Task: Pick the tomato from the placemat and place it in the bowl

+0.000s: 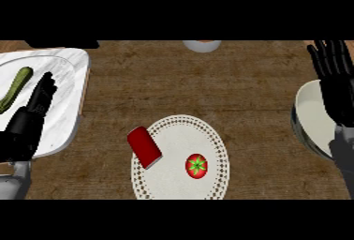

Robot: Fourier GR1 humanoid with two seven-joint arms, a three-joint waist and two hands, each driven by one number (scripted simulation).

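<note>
Both hands are open: left hand resting; right hand over the bowl; tomato on placemat.

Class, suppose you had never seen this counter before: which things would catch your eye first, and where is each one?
The red tomato with its green star-shaped top stands out, lying on the white lacy placemat at lower centre. A red block rests across the placemat's left edge. The pale bowl sits at the right edge under the open right hand, and the left hand lies over a white tray holding a green vegetable.
</note>
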